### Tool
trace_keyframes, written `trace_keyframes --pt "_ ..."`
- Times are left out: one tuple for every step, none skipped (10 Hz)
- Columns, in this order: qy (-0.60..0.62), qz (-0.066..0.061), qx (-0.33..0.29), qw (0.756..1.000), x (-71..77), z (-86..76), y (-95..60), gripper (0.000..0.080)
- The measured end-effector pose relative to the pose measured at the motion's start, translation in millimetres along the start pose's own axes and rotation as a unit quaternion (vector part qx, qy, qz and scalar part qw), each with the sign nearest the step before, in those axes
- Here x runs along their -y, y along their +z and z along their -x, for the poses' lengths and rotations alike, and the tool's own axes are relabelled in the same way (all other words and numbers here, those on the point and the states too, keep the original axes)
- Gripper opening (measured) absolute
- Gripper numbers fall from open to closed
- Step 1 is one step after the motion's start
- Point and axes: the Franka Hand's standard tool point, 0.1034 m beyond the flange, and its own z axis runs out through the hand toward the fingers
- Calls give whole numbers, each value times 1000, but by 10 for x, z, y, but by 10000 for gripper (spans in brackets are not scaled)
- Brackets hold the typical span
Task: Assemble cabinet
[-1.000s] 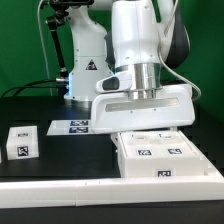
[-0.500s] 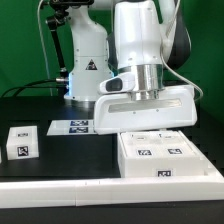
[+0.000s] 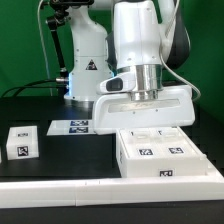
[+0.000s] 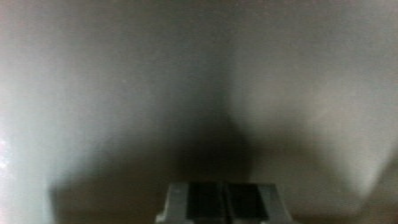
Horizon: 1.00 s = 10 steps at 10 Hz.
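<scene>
The cabinet (image 3: 160, 157) is a white box with black-and-white tags, lying on the black table at the exterior view's right. My gripper (image 3: 148, 126) reaches down behind its back edge, and the cabinet hides the fingertips there. In the wrist view the gripper (image 4: 221, 203) shows two dark fingers pressed together with nothing between them, very close to a blurred white surface (image 4: 196, 80). A smaller white tagged cabinet piece (image 3: 22, 142) stands apart at the exterior view's left.
The marker board (image 3: 72, 126) lies flat on the table between the small piece and the cabinet. The white robot base (image 3: 86, 68) with a warning sticker stands behind it. A green wall closes the back.
The gripper has moved slightly at the same height behind the cabinet's back edge. The cabinet has shifted slightly and the small piece has not moved.
</scene>
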Motion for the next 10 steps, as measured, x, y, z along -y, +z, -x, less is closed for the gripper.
trace_keyframes --pt "0 0 0 1000 0 0 0 4" --pt "0 0 -1 1000 0 -7 -6 2" --pt "-7 -3 7 1000 -11 -40 -85 2" --pt "-10 -5 9 1000 -39 -106 -217 2" --pt "-9 -6 11 1000 -47 -151 -320 2" --pt "-10 -9 16 1000 -37 -195 -421 2" --pt "-9 -11 19 1000 -38 -250 -531 2" --pt "-9 -14 21 1000 -28 -321 -651 2" --pt "-10 -16 18 1000 -18 -382 -734 2" --pt "-10 -15 18 1000 -24 -352 -701 2"
